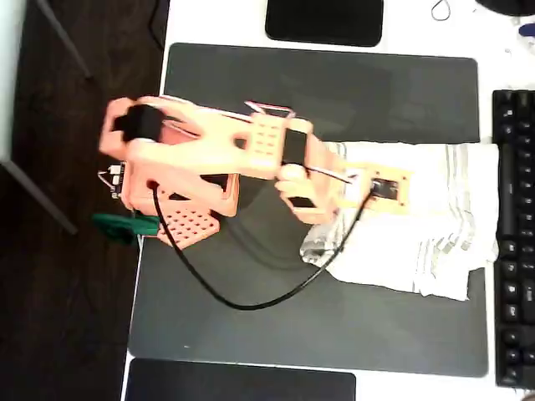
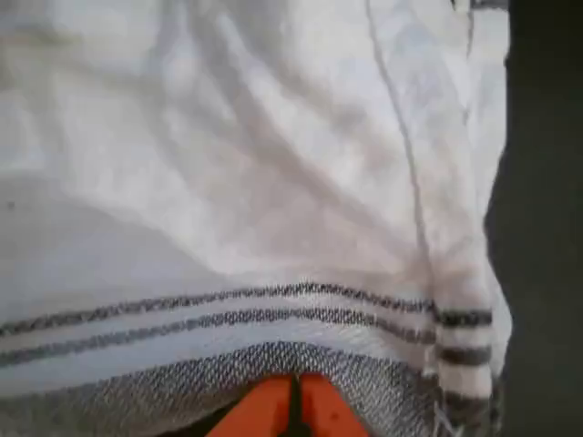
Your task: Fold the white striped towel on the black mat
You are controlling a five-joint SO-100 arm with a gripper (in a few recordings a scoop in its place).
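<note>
The white striped towel (image 1: pixel 418 225) lies rumpled on the right half of the black mat (image 1: pixel 276 83), its left edge bunched up under my orange arm (image 1: pixel 251 146). In the wrist view the towel (image 2: pixel 273 182) is very close, grey stripes running across it, and its woven edge arches over my gripper (image 2: pixel 296 405). The two orange fingertips (image 2: pixel 264 410) are pressed together at the bottom of the frame, pinching that edge. In the overhead view the wrist hides the fingers. A strip of the mat (image 2: pixel 547 228) shows on the right.
A black keyboard (image 1: pixel 514 242) runs along the right edge, close to the towel. Glossy black pads sit at the top (image 1: pixel 326 21) and bottom (image 1: pixel 242 384). The arm's base (image 1: pixel 167 200) and a black cable (image 1: pixel 242 301) lie over the mat's left side.
</note>
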